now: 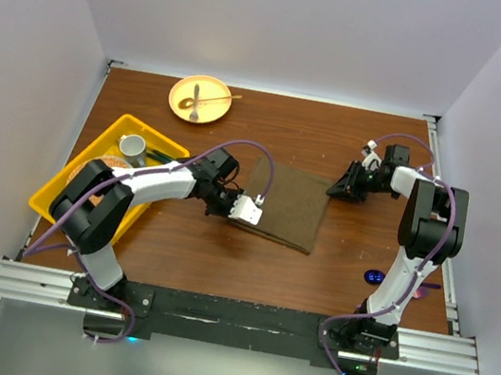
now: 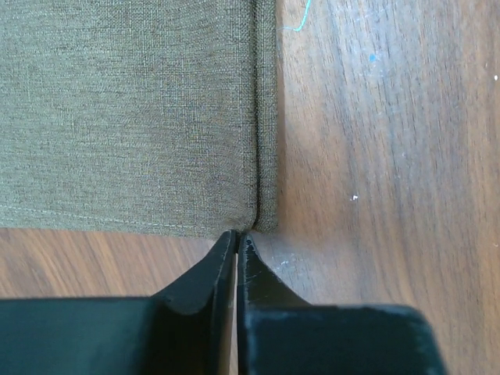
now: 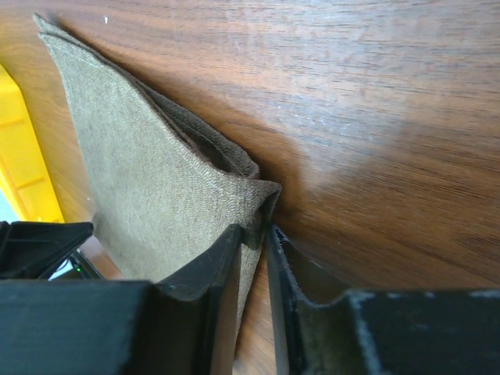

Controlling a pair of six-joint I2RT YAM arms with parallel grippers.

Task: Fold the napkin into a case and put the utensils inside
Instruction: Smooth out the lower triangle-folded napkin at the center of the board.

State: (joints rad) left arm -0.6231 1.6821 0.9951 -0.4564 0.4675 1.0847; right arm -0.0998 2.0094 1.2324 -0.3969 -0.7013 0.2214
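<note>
**Layout at the table centre**

The folded napkin [image 1: 281, 204] lies flat on the table [image 1: 335, 144], between the two grippers. The left gripper [image 1: 233, 206] sits at its left corner, the right gripper [image 1: 340, 187] at its far right corner. Left of the left gripper stands a tray [image 1: 65, 205] holding a cup [image 1: 132, 146]. Beyond both, a plate [image 1: 200, 99] carries utensils [image 1: 210, 98].

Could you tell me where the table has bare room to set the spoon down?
Bare wood lies along the near edge, between the napkin and the arm bases, and at the far side between the plate and the right gripper. The left is crowded by the yellow tray and the left gripper.
</note>
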